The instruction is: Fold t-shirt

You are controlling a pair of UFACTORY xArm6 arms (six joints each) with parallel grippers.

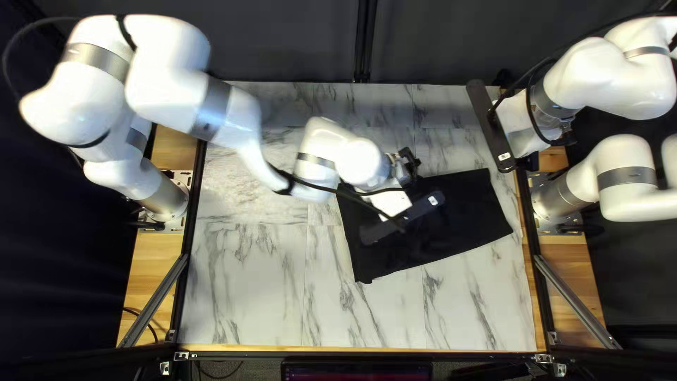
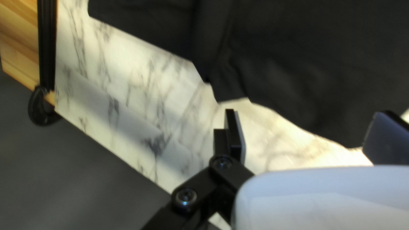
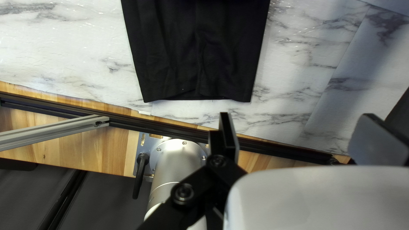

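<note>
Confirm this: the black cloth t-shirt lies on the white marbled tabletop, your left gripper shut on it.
My left gripper is open, not shut on the black t-shirt: the left wrist view shows its black fingers wide apart. The rest stands.

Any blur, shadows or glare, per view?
Top left view: left arm looks motion-blurred. Left wrist view: soft shadow band across the table; shirt so dark its folds barely show. Right wrist view: small glints and soft shadows on the table.
</note>
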